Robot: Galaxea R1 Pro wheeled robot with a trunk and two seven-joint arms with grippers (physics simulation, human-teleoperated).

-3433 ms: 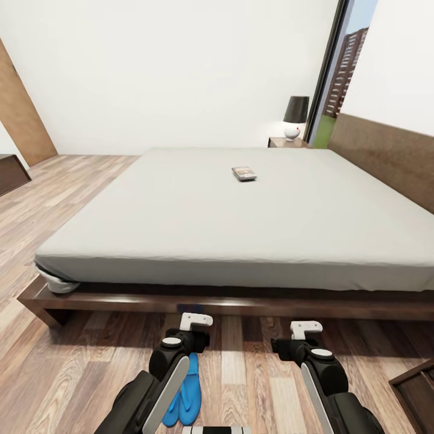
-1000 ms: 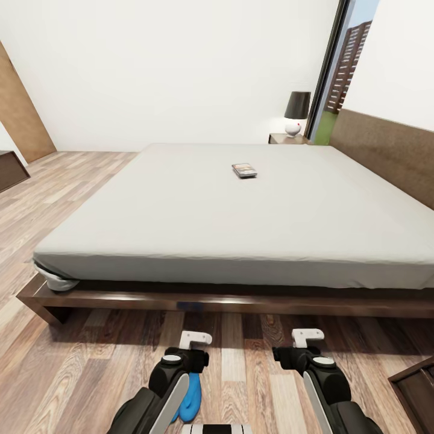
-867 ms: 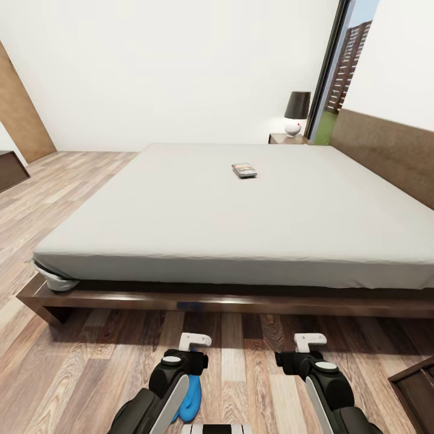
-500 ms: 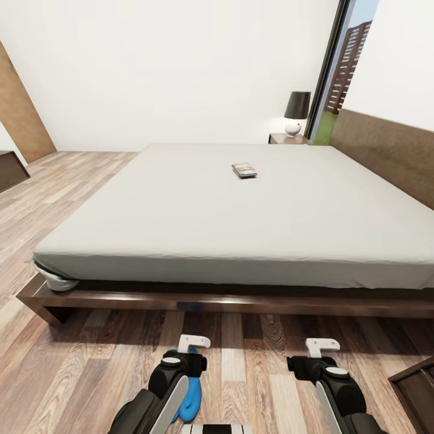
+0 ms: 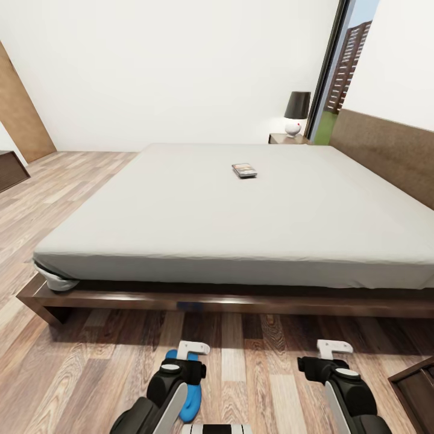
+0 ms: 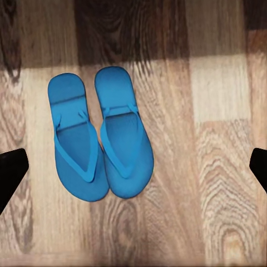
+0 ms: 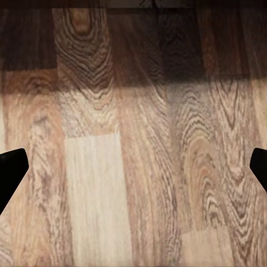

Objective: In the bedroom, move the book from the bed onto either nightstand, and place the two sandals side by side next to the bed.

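on the wood-plank floor (image 6: 217,183), beside the bed (image 5: 241,205), the two sandals (image 6: 100,133) are being shown lying side by side, touching. the left claw (image 6: 133,167) is being held wide above them; the right claw (image 7: 133,167) is being held wide over bare floor. the book (image 5: 244,171) is being seen lying on the mattress, well apart from the far nightstand (image 5: 288,140) carrying a lamp (image 5: 296,113).
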